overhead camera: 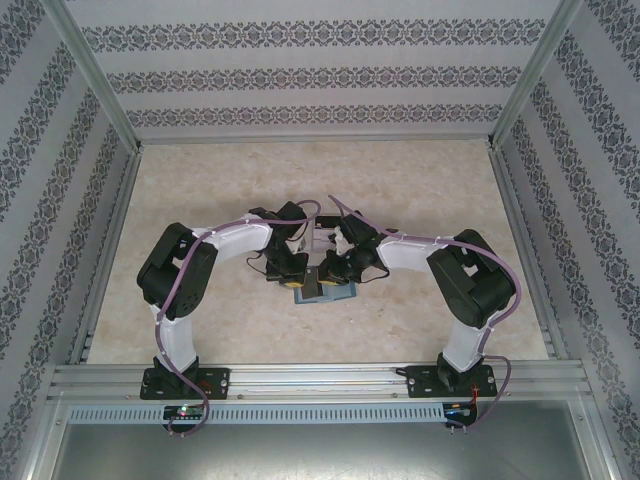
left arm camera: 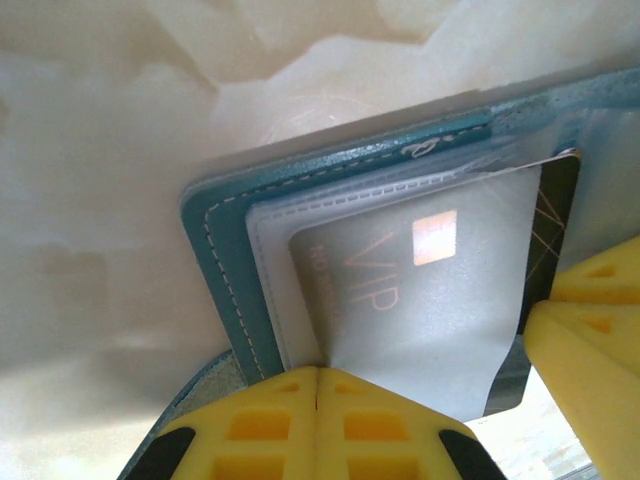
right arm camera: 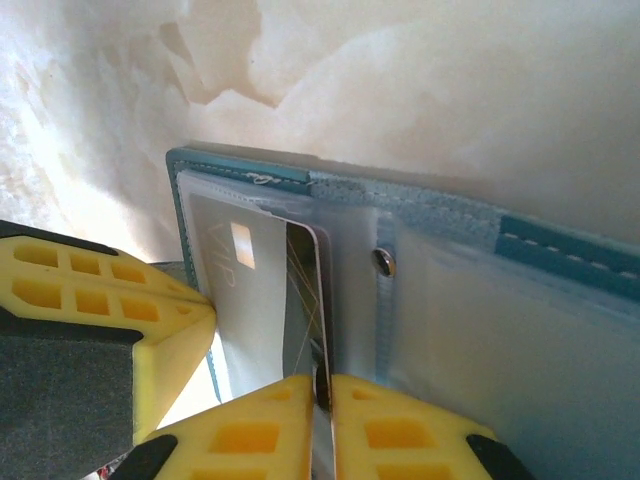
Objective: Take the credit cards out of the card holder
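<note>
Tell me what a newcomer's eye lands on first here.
A teal card holder lies open at the middle of the table, with the two arms bent in over it. The left tool pinches its edge below a pale grey VIP card in a clear sleeve. The right tool nips the edge of a dark card with gold lines next to it.

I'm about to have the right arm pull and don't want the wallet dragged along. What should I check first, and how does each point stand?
1. Grip of left fingers on the card holder edge: ok.
2. Grip of right fingers on the dark card edge: ok.
3. Whether the pale VIP card is also pinched: cannot tell.
4. Whether the dark card is outside the clear sleeve: cannot tell.
5. Holder spread open, both panels showing: ok.
</note>
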Controlling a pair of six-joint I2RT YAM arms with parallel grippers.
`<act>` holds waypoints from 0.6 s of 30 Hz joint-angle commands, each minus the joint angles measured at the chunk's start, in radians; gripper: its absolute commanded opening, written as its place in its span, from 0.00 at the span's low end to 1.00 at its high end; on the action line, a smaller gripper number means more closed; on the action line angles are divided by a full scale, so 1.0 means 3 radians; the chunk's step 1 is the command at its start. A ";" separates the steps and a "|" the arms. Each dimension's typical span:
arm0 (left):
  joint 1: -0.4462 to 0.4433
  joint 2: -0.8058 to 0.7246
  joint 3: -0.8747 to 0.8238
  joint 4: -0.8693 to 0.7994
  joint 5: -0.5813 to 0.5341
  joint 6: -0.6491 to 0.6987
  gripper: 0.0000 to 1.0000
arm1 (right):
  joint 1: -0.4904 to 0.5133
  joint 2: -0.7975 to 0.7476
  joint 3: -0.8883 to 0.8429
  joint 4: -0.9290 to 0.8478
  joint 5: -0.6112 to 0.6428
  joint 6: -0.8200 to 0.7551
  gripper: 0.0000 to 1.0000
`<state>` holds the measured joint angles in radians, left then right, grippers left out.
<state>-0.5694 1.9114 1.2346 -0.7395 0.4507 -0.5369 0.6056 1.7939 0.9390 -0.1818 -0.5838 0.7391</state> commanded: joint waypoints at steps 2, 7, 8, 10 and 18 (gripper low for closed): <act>-0.0060 0.0238 -0.0107 -0.0240 -0.0292 0.0051 0.00 | -0.0007 -0.0099 -0.0034 0.0208 -0.0140 0.0057 0.11; -0.0058 0.0225 -0.0107 -0.0237 -0.0298 0.0051 0.00 | -0.0012 -0.0108 -0.0041 0.0200 -0.0119 0.0043 0.04; -0.0060 0.0225 -0.0107 -0.0241 -0.0299 0.0049 0.00 | -0.0010 -0.0115 -0.0042 0.0171 -0.0090 0.0028 0.04; -0.0061 0.0221 -0.0103 -0.0243 -0.0301 0.0051 0.00 | -0.0019 -0.0147 -0.0042 0.0096 -0.0024 -0.0009 0.02; -0.0061 0.0225 -0.0107 -0.0239 -0.0302 0.0051 0.00 | -0.0090 -0.0274 -0.0108 -0.0069 0.0141 -0.0079 0.01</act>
<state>-0.5694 1.9125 1.2358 -0.7418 0.4500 -0.5369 0.5926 1.7512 0.9230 -0.1810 -0.5781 0.7368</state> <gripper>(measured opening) 0.051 0.049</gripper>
